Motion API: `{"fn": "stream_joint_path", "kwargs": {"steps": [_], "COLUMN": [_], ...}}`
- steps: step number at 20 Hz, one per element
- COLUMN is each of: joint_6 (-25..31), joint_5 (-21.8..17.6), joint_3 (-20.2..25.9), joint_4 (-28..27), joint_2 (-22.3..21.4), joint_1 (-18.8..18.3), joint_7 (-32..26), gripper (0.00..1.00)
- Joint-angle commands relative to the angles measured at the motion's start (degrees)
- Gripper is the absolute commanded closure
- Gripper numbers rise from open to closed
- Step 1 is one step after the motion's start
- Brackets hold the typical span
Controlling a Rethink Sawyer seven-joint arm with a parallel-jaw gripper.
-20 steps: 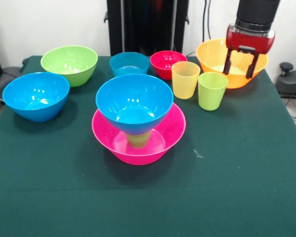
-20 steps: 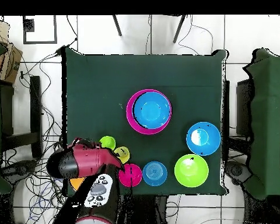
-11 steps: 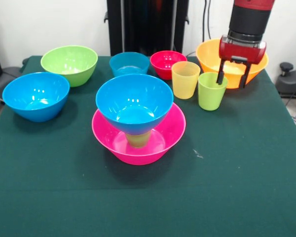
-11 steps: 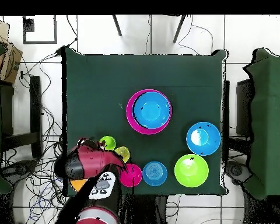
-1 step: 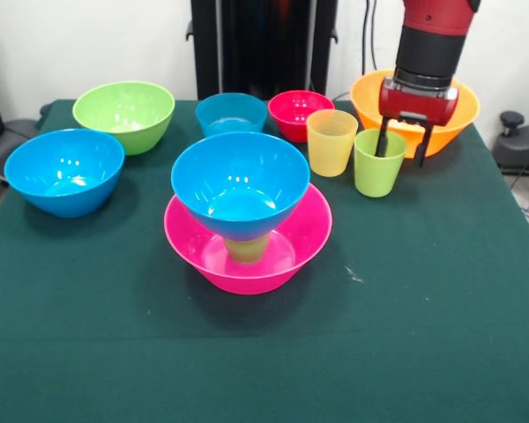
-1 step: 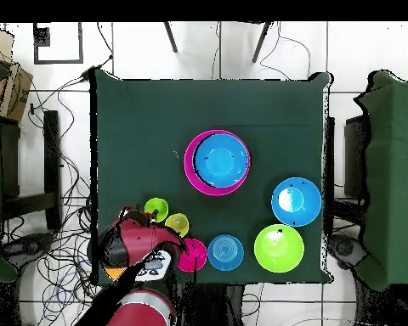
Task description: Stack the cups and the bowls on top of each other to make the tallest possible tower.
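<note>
Lowered further, hand (image 5: 401,148) straddles green cup's (image 5: 377,163) rim.

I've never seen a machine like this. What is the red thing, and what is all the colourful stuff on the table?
The red thing is a robot arm, and its gripper is its open hand. One picture looks across the table, the other straight down. It is building a tower: a pink bowl, a green cup inside, a blue bowl on top. Now the gripper holds nothing; one finger dips into the loose green cup, beside a yellow cup. More bowls wait around them.
</note>
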Motion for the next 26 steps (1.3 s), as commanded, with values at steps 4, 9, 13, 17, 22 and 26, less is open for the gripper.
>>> {"fn": "stream_joint_path", "kwargs": {"steps": [4, 9, 13, 17, 22, 26], "joint_6": [-2.2, -2.8, -5.0, -7.7, -8.5, -7.7], "joint_5": [-1.1, -3.1, -2.5, -2.7, -3.4, -4.5], "joint_3": [2.9, 2.6, 2.6, 2.6, 2.2, 2.9], "joint_4": [5.5, 6.5, 7.0, 4.5, 3.8, 4.0], "joint_2": [1.6, 2.4, 3.6, 7.1, 7.9, 7.4], "joint_1": [2.7, 1.6, 3.4, 2.8, 1.6, -0.9], "joint_7": [8.7, 7.0, 8.2, 7.7, 6.6, 6.1], "gripper": [0.00, 0.00, 0.00, 0.00, 0.00, 1.00]}}
